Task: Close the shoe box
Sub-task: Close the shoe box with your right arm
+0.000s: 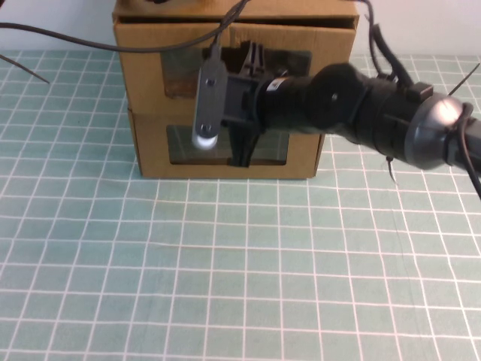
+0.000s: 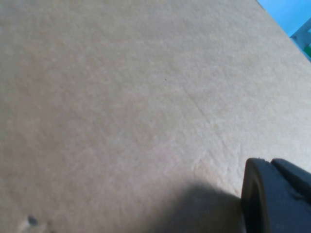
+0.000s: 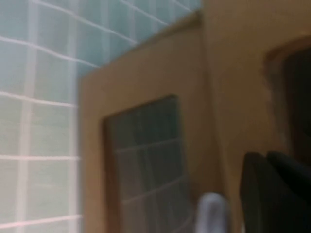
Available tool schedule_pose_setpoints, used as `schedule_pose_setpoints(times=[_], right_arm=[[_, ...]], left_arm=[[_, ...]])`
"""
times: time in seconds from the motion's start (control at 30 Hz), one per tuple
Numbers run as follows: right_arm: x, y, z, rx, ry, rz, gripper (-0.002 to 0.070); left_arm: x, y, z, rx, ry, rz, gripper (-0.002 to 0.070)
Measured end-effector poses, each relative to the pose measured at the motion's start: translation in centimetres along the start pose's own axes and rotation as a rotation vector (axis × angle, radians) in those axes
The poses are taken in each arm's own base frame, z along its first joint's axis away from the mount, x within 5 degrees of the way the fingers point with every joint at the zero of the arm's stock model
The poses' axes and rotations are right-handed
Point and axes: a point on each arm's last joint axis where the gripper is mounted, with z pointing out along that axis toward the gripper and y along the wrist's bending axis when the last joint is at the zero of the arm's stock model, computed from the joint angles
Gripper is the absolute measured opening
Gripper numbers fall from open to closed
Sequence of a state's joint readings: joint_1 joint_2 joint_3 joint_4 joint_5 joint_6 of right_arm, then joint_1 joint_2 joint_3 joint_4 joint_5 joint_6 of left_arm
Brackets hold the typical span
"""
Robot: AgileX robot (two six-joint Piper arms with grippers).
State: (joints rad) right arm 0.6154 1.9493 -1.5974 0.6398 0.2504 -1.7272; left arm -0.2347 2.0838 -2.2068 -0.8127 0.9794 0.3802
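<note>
My right gripper presses the front of the shoe box at upper centre, likely to push it shut; whether its jaws are open, I cannot tell. My left gripper rests against cardboard, jaws unreadable.

A plain brown cardboard surface fills almost the whole left wrist view, seen very close and at a slant. Faint creases run diagonally across it. A small dark speck sits near one corner. A dark shadow lies on the cardboard beside part of the left gripper, a black rounded finger that pokes in at the edge. A sliver of bright blue background shows past the cardboard's far edge.
</note>
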Motion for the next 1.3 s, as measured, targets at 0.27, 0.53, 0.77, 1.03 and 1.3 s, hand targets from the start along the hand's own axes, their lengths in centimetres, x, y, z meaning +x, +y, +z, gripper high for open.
schedule_pose_setpoints(times=[0.27,0.53,0.77,1.03,1.3], right_arm=[[1.0,-1.5,0.5,0.042,0.004,0.045,-0.0014],[0.9,-1.4,0.4,0.014,-0.004,0.045,-0.0014],[-1.6,-1.5,-2.0,0.058,-0.04,-0.001,-0.0014],[-2.2,-2.0,-2.6,0.187,-0.042,0.075,-0.0014],[-1.3,-2.9,-2.0,0.316,-0.006,0.16,-0.0014]], left_arm=[[-0.1,0.0,0.0,-0.001,-0.008,0.001,-0.0003],[-0.1,0.0,0.0,-0.001,-0.008,0.001,-0.0003],[0.0,0.0,0.0,0.0,-0.005,0.002,-0.0003],[0.0,0.0,0.0,0.001,-0.001,0.002,-0.0003],[0.0,0.0,0.0,0.002,-0.004,0.001,-0.0003]])
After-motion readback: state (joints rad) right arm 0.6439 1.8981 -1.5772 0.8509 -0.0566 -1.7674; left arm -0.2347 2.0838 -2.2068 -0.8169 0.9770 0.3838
